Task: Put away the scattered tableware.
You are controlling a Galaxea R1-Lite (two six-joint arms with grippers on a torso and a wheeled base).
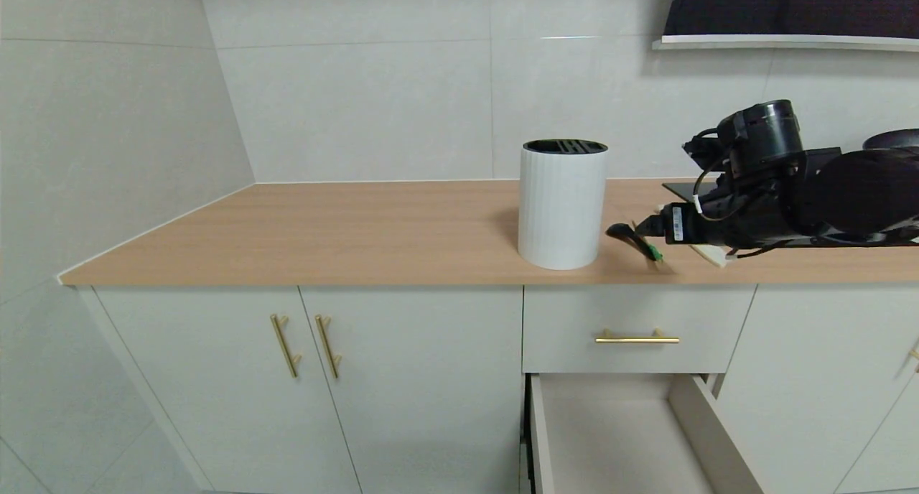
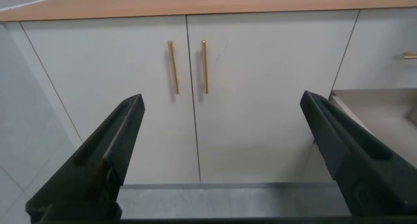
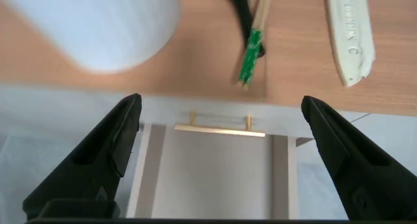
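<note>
Left gripper (image 2: 221, 100): jaws spread wide, nothing between them, held low in front of the double cabinet doors (image 2: 260, 87).

Right gripper (image 3: 219, 107): jaws equally wide, gripping and touching nothing – positioned above the counter's front edge, over the open drawer (image 1: 610, 429).

On the counter (image 1: 359, 228), near that edge, the green-tipped chopsticks (image 3: 251, 51) lie against a black utensil (image 1: 621, 232). A white utensil (image 3: 352, 35) lies apart, further to the robot's right. Just left of the chopsticks stands the white ribbed holder (image 1: 562, 203) – upright, with a black slotted top.
</note>
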